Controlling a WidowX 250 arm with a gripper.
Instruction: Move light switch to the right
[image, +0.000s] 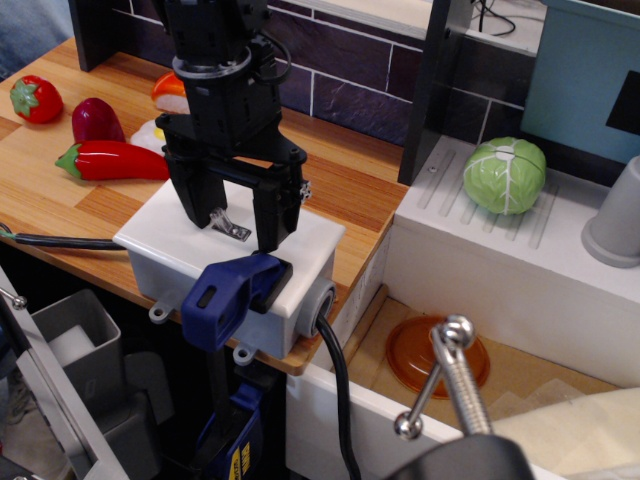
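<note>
The light switch is a small silver toggle lever (228, 224) on top of a white rectangular box (170, 250) at the wooden counter's front edge. My black gripper (236, 220) hangs straight down over the box, open, with one finger (196, 200) left of the lever and the other finger (276, 215) right of it. The lever stands between the fingers, nearer the left one, and leans to the left. I cannot tell if a finger touches it.
A blue clamp (235, 295) pins the box to the counter (340, 180), with a black cable (335, 390) leaving its right end. A red pepper (110, 160), an aubergine (95, 118) and a strawberry (35, 100) lie at the left. A white sink unit (520, 260) with a cabbage (505, 175) stands right.
</note>
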